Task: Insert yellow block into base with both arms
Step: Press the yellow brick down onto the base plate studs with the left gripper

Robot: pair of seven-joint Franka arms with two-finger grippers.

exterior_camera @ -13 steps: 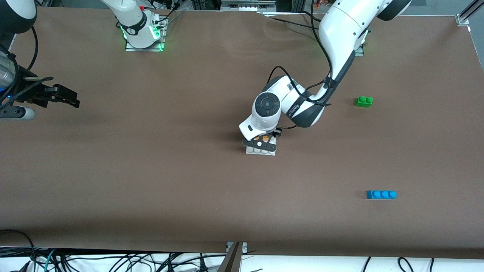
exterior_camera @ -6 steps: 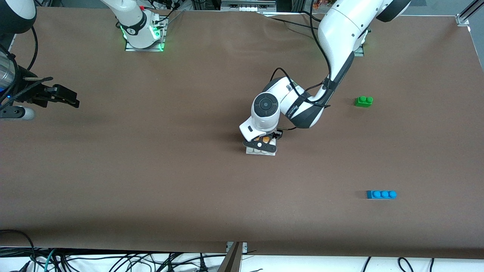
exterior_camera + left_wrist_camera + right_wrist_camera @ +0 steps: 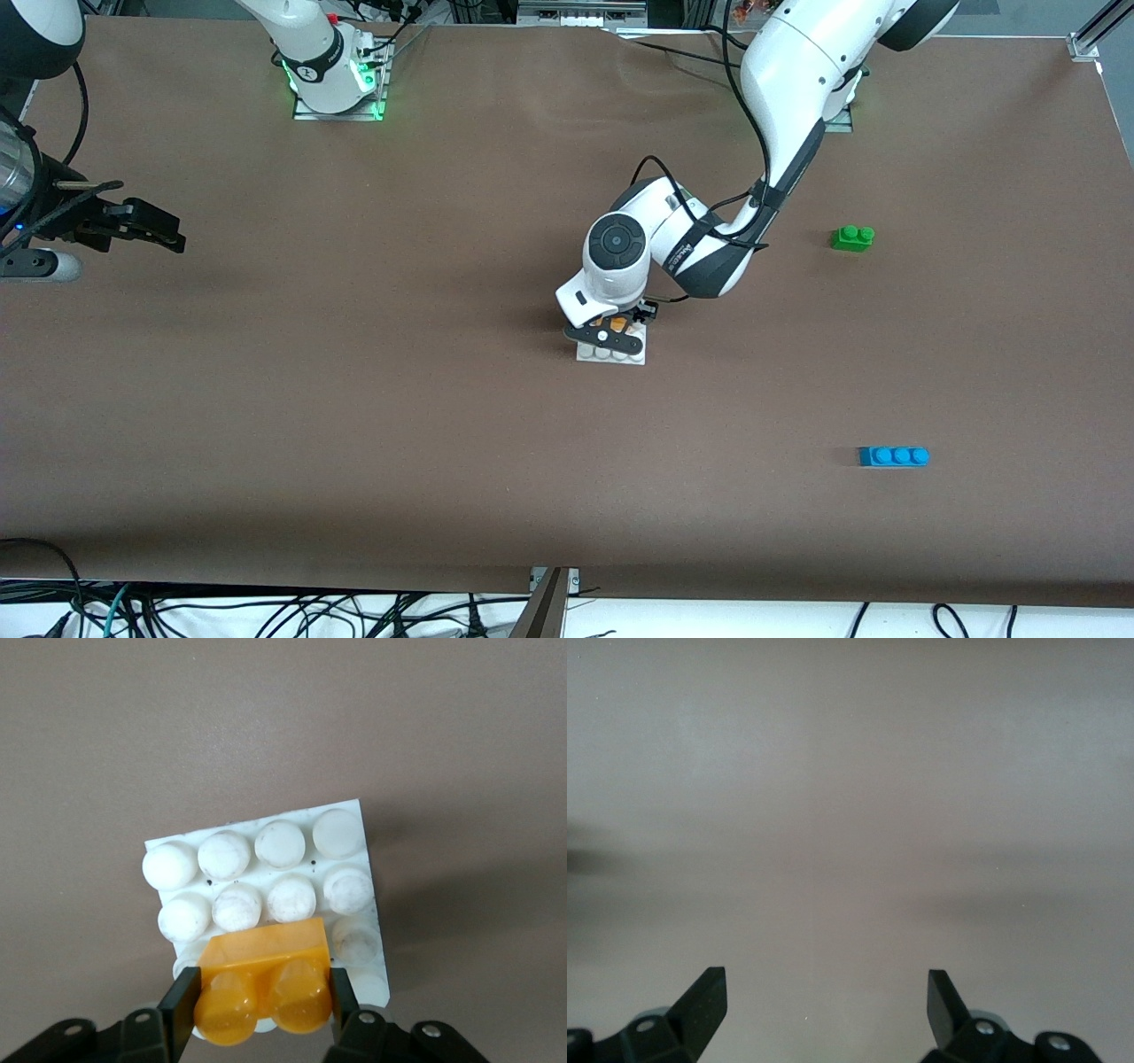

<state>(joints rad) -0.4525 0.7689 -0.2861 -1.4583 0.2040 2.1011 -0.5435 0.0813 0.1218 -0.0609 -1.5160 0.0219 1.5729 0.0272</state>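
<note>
The white studded base lies mid-table. My left gripper is over it, shut on the yellow block. In the left wrist view the yellow block sits between the black fingers, its two studs facing the camera, over one edge of the base. I cannot tell whether the block touches the base's studs. My right gripper waits at the right arm's end of the table; its wrist view shows it open and empty over bare tabletop.
A green two-stud brick lies toward the left arm's end of the table. A blue three-stud brick lies nearer the front camera, also toward that end. The arm bases stand along the table's back edge.
The left arm's wrist has stayed almost in place, over the base, still gripping the yellow block. The right arm has not moved.
</note>
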